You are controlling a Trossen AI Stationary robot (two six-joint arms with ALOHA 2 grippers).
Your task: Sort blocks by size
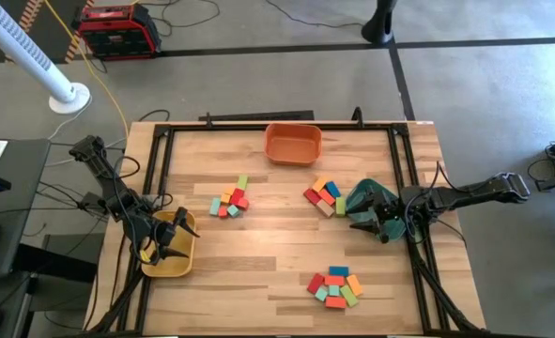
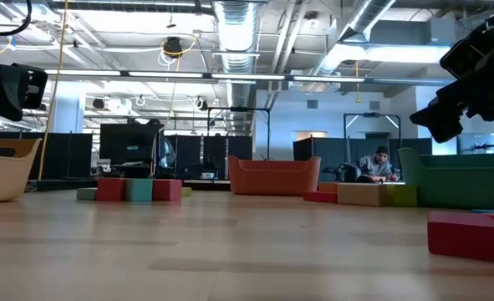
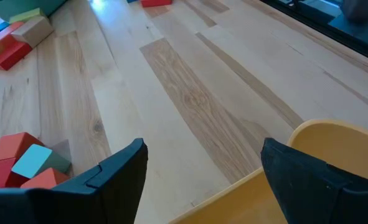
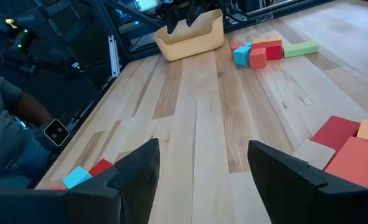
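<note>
The blocks lie on the wooden table in three loose heaps: one left of centre (image 1: 230, 200), one right of centre (image 1: 325, 195) and one near the front edge (image 1: 335, 286). My left gripper (image 1: 167, 240) stands open above the yellow tray (image 1: 172, 263) at the table's left. In the left wrist view its fingers (image 3: 118, 177) straddle the tray's rim (image 3: 333, 137). My right gripper (image 1: 378, 223) stands open over the green tray (image 1: 366, 199) at the right, next to the right heap (image 4: 349, 146). Neither gripper holds a block.
An orange tray (image 1: 292, 143) stands at the middle of the far edge. Black rails (image 1: 161, 169) run along the table's left, right and far sides. Bare wood lies between the heaps. Beside the table, a person's sleeve (image 4: 9, 124) shows in the right wrist view.
</note>
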